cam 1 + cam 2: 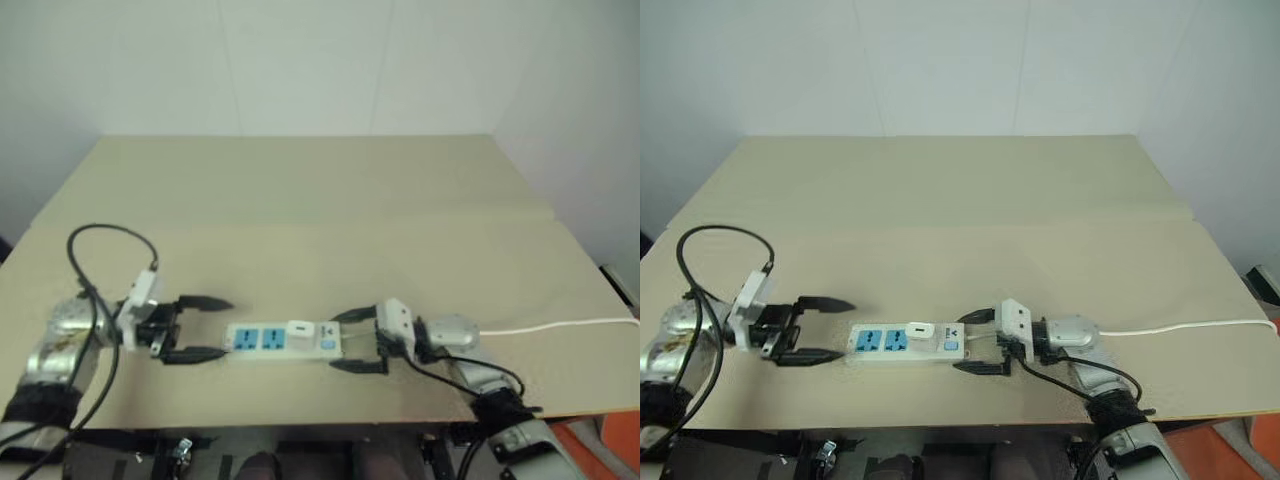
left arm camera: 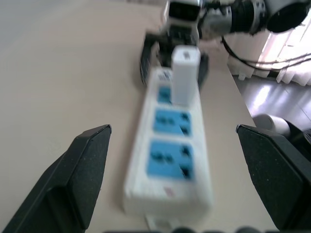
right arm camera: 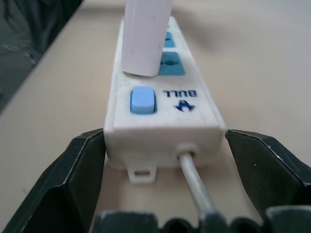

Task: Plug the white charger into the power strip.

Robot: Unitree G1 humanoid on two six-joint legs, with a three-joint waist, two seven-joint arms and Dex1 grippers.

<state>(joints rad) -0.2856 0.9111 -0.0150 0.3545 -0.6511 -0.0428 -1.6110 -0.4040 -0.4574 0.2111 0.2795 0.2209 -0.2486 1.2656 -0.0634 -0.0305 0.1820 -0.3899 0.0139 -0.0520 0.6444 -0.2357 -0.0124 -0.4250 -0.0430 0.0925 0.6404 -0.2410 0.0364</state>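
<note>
**Charger seated, both grippers open at the strip's ends**

Broad tan table (image 1: pixel 300 190), bare but for the task's things near the front edge. Lying there, the strip (image 1: pixel 282 340), long axis running left to right across the view, cord (image 1: pixel 560 325) trailing off to the right. Standing upright in the socket next to the switch end: the charger (image 1: pixel 299 330), apparently pushed home, leaving two blue sockets free on the left.

Strip lying between the two tools, in line with both. Left gripper (image 1: pixel 197 328) just beyond the strip's left end, apart from it, fingers spread wide, nothing held. Right gripper (image 1: pixel 360 340) at the switch end, fingers spread to either side of that end and the cord root, seemingly not touching; nearer of the two to the charger. In the right wrist view, strip end framed between the open fingers (image 3: pixel 82 170), clear of both.

Both forearms low and roughly level over the table, pointing inward at each other along the strip's axis.

Judged from this: plugging done, only pulling the arms clear left, straight back along the strip's axis to avoid snagging the cord.
</note>
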